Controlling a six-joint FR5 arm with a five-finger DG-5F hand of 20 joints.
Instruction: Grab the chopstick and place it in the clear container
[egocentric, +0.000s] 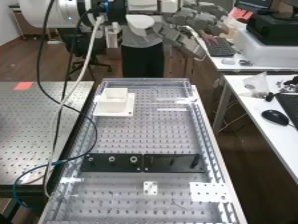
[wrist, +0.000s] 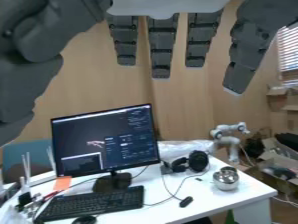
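Note:
At the top of the high view, the hand (egocentric: 178, 31) is raised beyond the bench's far end, its fingers straight and nothing held. In the wrist view the hand (wrist: 161, 47) has its fingers spread apart, with the thumb off to one side. A thin pale strip, possibly the chopstick (egocentric: 171, 109), lies crosswise near the bench's far right; I cannot tell it surely from a reflection. To its left stands a small white square box (egocentric: 114, 102) on a white plate. I cannot make out a clear container for certain.
Black blocks (egocentric: 143, 163) cross the perforated bench (egocentric: 146, 135). A white plate (egocentric: 208, 192) and a small bracket (egocentric: 150, 188) lie nearer. Loose cables (egocentric: 93, 125) hang over the left side. Side desks hold a mouse (egocentric: 275, 117) and keyboards; the wrist view has a monitor (wrist: 105, 141).

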